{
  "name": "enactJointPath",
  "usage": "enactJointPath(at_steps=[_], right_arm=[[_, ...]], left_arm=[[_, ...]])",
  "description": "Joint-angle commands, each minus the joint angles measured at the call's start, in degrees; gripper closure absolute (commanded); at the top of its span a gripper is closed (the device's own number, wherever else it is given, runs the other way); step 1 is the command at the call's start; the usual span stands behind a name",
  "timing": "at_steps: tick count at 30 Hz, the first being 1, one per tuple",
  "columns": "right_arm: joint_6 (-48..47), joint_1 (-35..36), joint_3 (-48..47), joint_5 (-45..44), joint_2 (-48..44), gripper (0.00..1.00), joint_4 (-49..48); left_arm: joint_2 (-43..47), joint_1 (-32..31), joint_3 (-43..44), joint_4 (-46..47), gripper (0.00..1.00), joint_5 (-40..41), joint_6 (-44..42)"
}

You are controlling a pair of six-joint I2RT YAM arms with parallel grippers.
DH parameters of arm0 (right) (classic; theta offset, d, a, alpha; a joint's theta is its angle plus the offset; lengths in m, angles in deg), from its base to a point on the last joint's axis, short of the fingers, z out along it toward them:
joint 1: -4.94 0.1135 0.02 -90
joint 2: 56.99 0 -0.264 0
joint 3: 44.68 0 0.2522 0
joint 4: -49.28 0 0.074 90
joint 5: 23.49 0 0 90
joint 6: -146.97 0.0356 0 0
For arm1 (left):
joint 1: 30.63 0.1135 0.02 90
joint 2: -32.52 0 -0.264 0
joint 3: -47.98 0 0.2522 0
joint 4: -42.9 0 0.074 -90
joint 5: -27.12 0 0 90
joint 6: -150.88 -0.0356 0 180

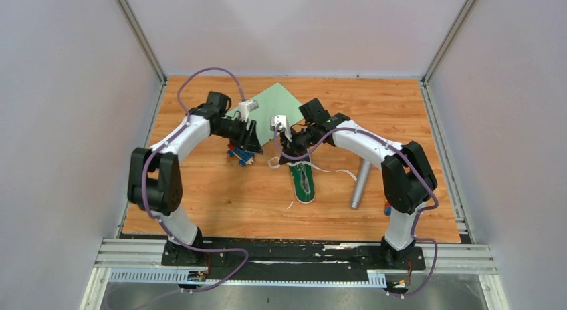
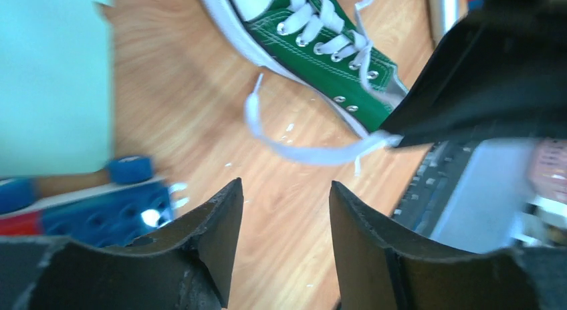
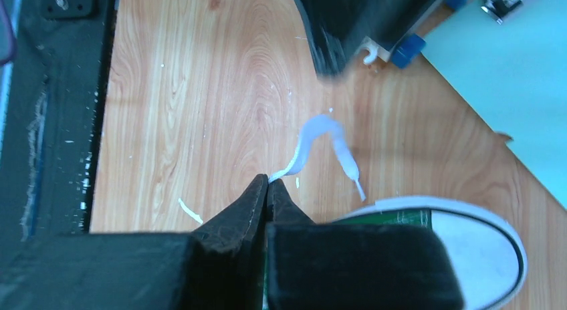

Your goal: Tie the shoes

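Observation:
The green sneaker [image 1: 304,182] lies mid-table, toe toward the back, with loose white laces; it also shows in the left wrist view [image 2: 321,49] and the right wrist view [image 3: 461,236]. My right gripper [image 1: 289,151] hovers over the shoe's toe end and is shut on a white lace [image 3: 314,146], whose free end curls in the air above the wood. That lace runs to the right gripper's fingers in the left wrist view [image 2: 314,153]. My left gripper [image 1: 249,144] is open and empty, left of the shoe, above bare wood [image 2: 284,190]. Another lace [image 1: 334,170] trails right.
A grey microphone [image 1: 360,184] lies right of the shoe. A light green sheet [image 1: 275,106] lies at the back centre. A blue and red toy block [image 1: 239,154] sits under the left gripper. A white lace scrap [image 3: 188,211] lies on the wood.

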Motion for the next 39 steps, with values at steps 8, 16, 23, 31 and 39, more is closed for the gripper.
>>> enactJointPath(at_steps=[8,16,23,31,39], right_arm=[[18.4,-7.54,2.06,14.27,-4.17,0.98,-3.41],[22.31,-9.18,1.41,15.61,-3.65,0.96,-5.03],[24.6,-9.62,1.18,14.61,-3.66,0.96,-6.29],[25.87,-11.44,0.87,12.8,-4.62,0.83,-6.67],[18.06,-16.18,3.77,11.65,-9.23,0.61,-4.19]], left_arm=[[20.3,-7.51,-16.83,28.3,0.39,8.1,-12.41],[14.08,-13.93,-14.22,31.86,0.42,11.9,-21.13],[10.14,-14.0,-11.05,28.15,0.64,3.46,-21.75],[7.4,-14.0,-13.82,38.43,1.0,-3.02,-7.15],[4.63,-13.99,-14.29,47.86,1.0,-4.98,3.43]])
